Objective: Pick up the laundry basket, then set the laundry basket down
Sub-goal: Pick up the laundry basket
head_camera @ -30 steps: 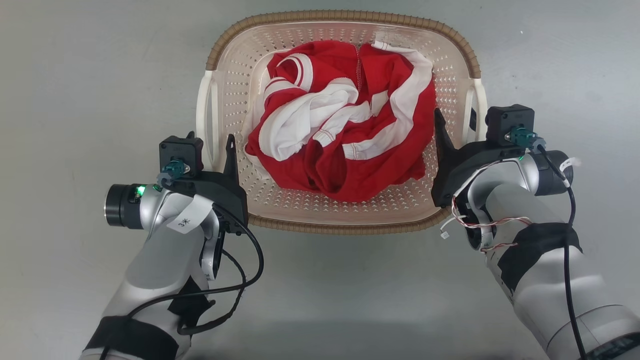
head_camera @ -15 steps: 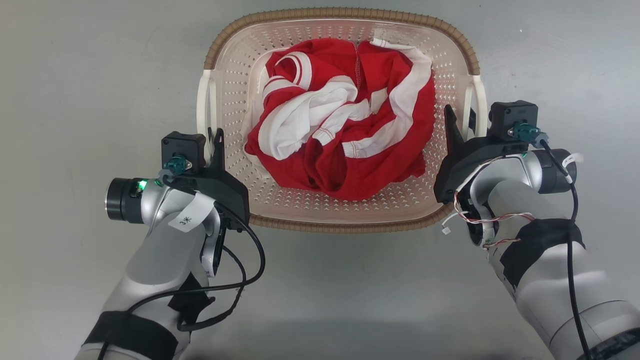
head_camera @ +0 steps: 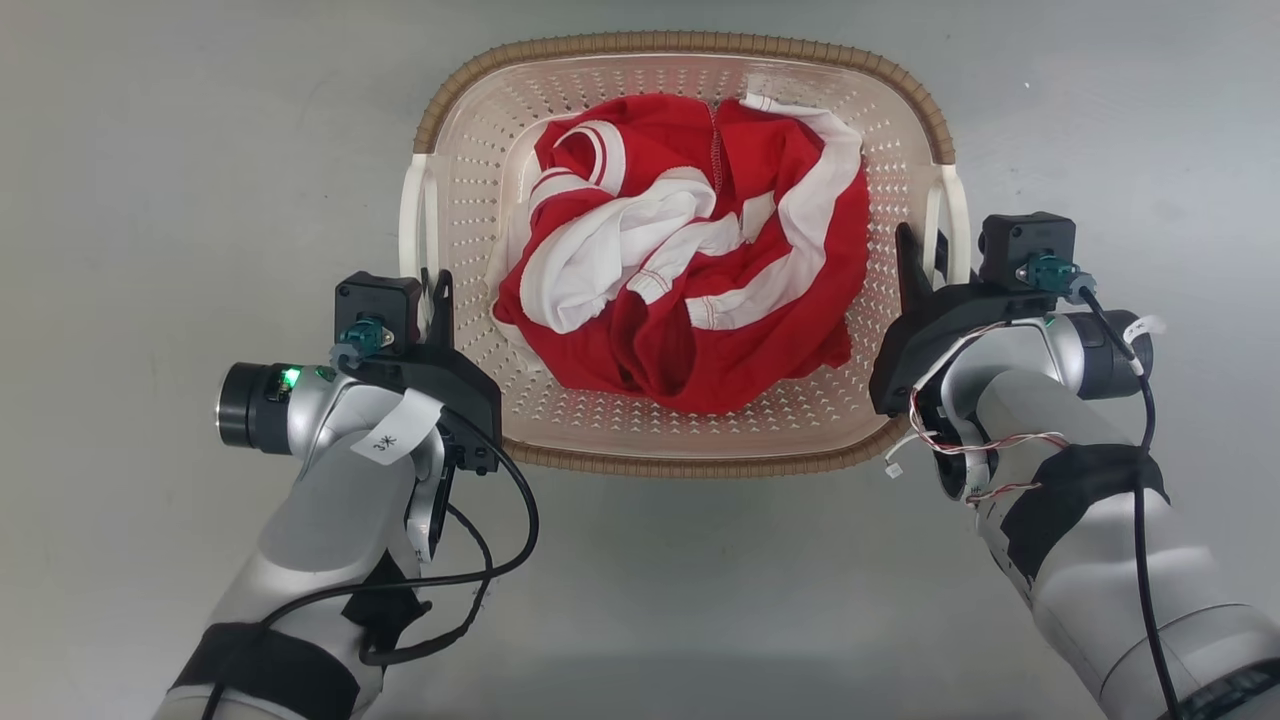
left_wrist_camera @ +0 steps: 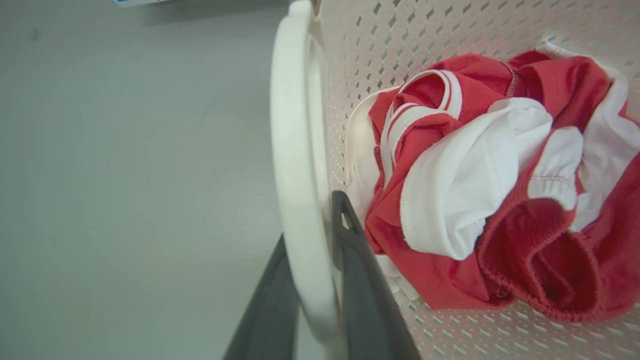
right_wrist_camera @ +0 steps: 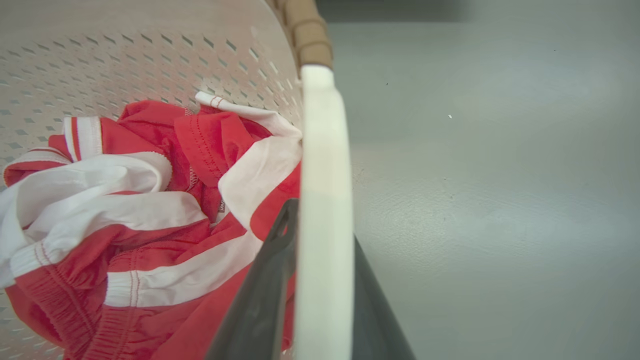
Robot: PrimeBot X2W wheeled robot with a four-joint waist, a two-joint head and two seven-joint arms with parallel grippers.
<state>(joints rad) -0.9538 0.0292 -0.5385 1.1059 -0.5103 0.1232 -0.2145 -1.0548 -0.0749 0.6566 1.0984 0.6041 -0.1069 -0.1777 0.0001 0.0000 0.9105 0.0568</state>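
The laundry basket [head_camera: 690,44], cream and perforated with a brown woven rim, stands in the middle of the head view with crumpled red and white clothing [head_camera: 690,260] inside. My left gripper [head_camera: 430,290] is shut on the basket's white left handle [head_camera: 412,215]. In the left wrist view the left gripper [left_wrist_camera: 310,220] has one dark finger on each side of that handle [left_wrist_camera: 292,125]. My right gripper [head_camera: 925,255] is shut on the white right handle [head_camera: 955,205]. The right wrist view shows the right gripper [right_wrist_camera: 322,222] clamping the same bar [right_wrist_camera: 322,125].
Plain grey floor [head_camera: 160,180] surrounds the basket on all sides. A black cable [head_camera: 500,560] loops off my left forearm near the basket's front rim.
Both grippers' inner fingers moved outward from inside the basket and closed on the white handles. The whole picture has shifted slightly downward.
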